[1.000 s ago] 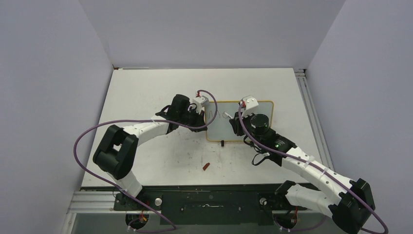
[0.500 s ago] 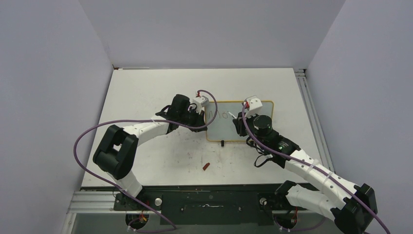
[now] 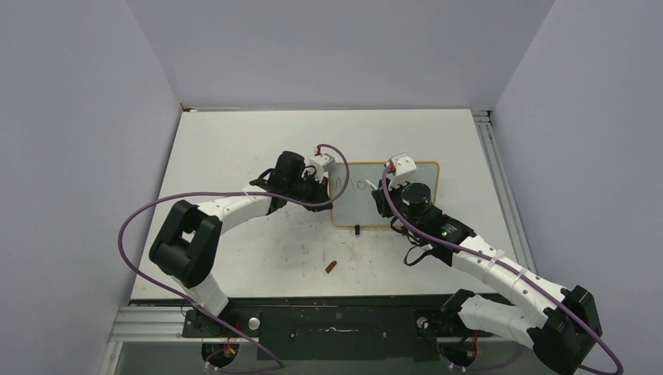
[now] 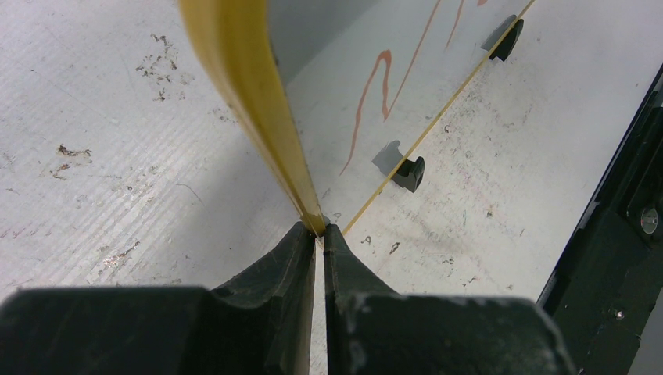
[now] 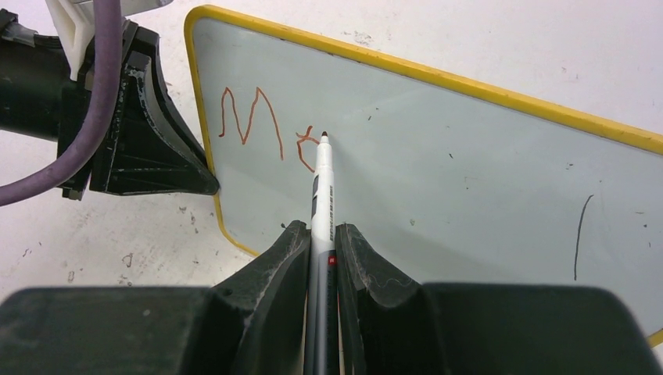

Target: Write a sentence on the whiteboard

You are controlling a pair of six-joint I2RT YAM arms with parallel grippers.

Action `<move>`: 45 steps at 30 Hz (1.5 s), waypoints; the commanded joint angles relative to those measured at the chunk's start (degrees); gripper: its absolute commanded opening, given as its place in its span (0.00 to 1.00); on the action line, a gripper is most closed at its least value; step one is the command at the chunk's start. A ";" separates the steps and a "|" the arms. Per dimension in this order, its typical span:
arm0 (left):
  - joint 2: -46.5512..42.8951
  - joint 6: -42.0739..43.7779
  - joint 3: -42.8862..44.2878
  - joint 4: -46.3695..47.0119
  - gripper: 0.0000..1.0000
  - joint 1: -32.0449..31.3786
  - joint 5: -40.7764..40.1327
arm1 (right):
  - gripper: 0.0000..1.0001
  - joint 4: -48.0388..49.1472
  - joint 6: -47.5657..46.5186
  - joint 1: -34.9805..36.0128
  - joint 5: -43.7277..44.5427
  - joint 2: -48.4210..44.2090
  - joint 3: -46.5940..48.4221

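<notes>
The whiteboard (image 3: 360, 209) lies near the table's middle, with a yellow frame and two black feet (image 4: 410, 172). My left gripper (image 3: 327, 187) is shut on its left frame edge (image 4: 234, 70); the fingertips (image 4: 306, 234) pinch it above the lower corner. My right gripper (image 5: 317, 230) is shut on a white and grey marker (image 5: 323, 187), also visible in the top view (image 3: 381, 190). The marker's tip touches the board face (image 5: 469, 172). The sentence (image 5: 250, 121) is reddish-brown and shows only an "M" and part of a second letter beside the tip.
A small red marker cap (image 3: 331, 267) lies on the table in front of the board. A thin dark stray stroke (image 5: 578, 234) marks the board's right part. A black rail runs along the table's near edge (image 3: 336, 312).
My right gripper shifted slightly right, then back left over the board with the marker. The second letter's strokes have grown. My left arm has not moved.
</notes>
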 commanded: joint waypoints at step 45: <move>-1.65 1.52 1.82 -1.03 0.05 -0.79 -0.47 | 0.05 2.06 3.17 0.20 5.50 -2.32 -5.98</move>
